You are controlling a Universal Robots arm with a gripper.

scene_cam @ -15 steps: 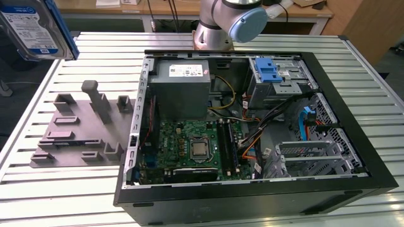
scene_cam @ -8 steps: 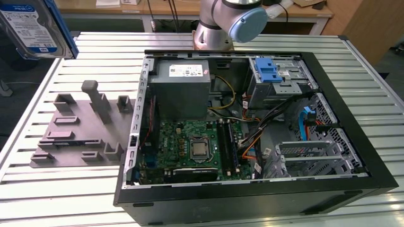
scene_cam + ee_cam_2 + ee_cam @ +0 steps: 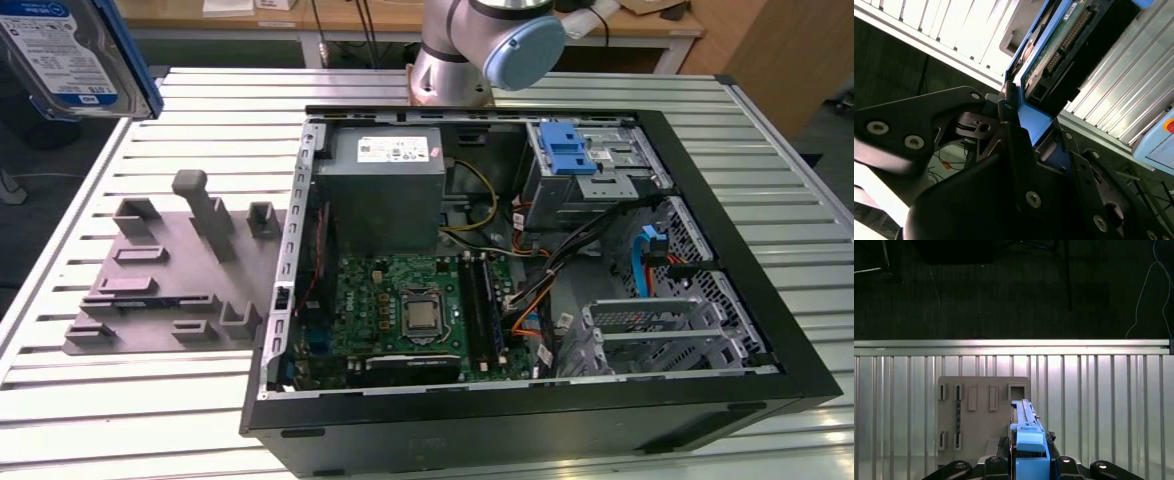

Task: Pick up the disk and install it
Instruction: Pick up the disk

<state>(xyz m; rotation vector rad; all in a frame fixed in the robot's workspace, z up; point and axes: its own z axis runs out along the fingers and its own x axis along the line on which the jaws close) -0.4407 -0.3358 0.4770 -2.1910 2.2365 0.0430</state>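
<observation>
Disk (image 3: 70,50), one, clenched in claw (image 3: 1027,446), above one grey fixture plate (image 3: 147,300).

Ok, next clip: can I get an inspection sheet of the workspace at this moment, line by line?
Surface: slatted metal table, carrying an open computer case and a grey fixture plate.
Job's things: the disk is held clear of the table at the exterior view's left, outside the case; the drive cage with its blue latch sits inside the case.
Clutter: nothing seen.
Grippers: gripper shut on the disk's blue bracket, in both wrist views.
Cables: loose wires and a blue cable inside the case.
Surroundings: wooden benches behind the table.
</observation>
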